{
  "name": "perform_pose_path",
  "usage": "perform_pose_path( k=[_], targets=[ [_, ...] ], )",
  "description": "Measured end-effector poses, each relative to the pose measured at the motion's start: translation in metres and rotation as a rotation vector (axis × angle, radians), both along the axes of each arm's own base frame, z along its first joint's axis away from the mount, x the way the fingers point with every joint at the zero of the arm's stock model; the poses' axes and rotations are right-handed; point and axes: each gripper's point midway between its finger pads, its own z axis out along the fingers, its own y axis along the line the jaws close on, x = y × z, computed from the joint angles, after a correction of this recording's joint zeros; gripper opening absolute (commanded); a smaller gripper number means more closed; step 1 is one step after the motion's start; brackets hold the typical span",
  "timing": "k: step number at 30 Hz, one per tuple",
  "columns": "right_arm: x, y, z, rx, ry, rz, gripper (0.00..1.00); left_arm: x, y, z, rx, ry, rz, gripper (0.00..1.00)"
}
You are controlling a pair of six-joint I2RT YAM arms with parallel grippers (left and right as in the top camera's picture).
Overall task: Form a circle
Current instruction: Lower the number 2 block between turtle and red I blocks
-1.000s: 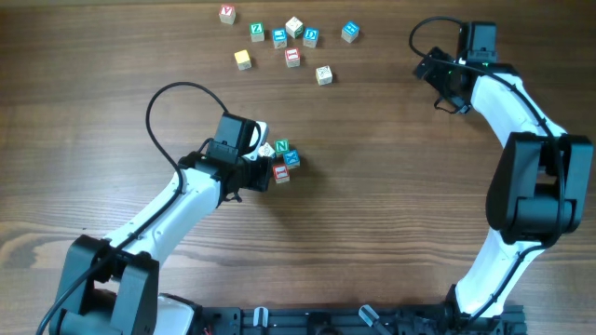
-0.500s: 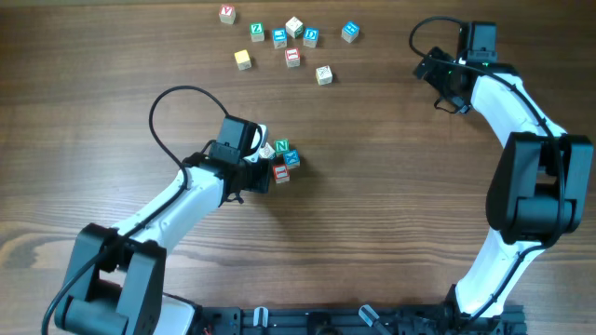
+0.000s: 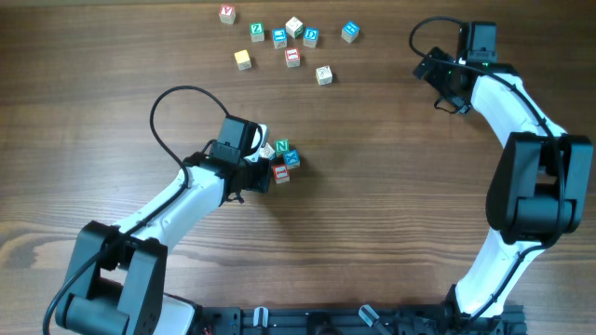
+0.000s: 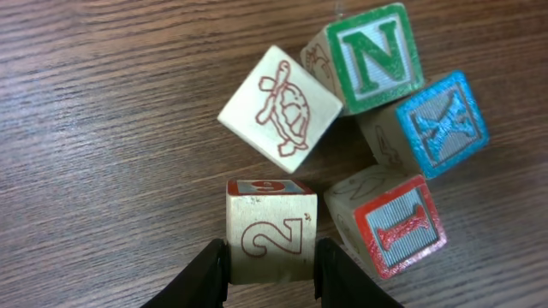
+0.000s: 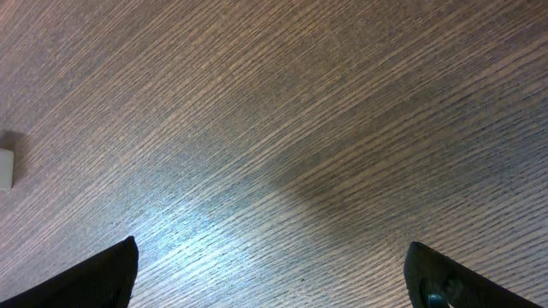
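The left gripper (image 4: 269,263) has just pinched the pale wooden "2" cube (image 4: 272,235), across from the green "N" cube (image 4: 377,56), likely nudging the ring of letter cubes (image 3: 280,161) tighter; the right gripper (image 5: 271,272) gapes empty.

I see cubes on a dark brown wooden table (image 3: 372,223) beneath me, its grain running side to side, a pale sheen (image 5: 205,231) of light glancing off it.
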Motion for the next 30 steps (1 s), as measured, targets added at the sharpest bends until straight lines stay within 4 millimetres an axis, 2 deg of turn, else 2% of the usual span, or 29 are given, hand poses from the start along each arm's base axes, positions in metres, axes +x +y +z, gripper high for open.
perform_pose_path(
  k=[9,28,30],
  targets=[
    [0.0,0.0,0.0,0.0,0.0,0.0,1.0,-0.0061,-0.0076,0.0,-0.008,0.001,-0.123,0.36],
    [0.0,0.0,0.0,0.0,0.0,0.0,1.0,-0.0011,-0.0087,0.002,0.022,-0.047,-0.214,0.38],
    [0.0,0.0,0.0,0.0,0.0,0.0,0.99,-0.0011,-0.0087,0.002,0.022,-0.047,-0.215,0.46]
  ],
)
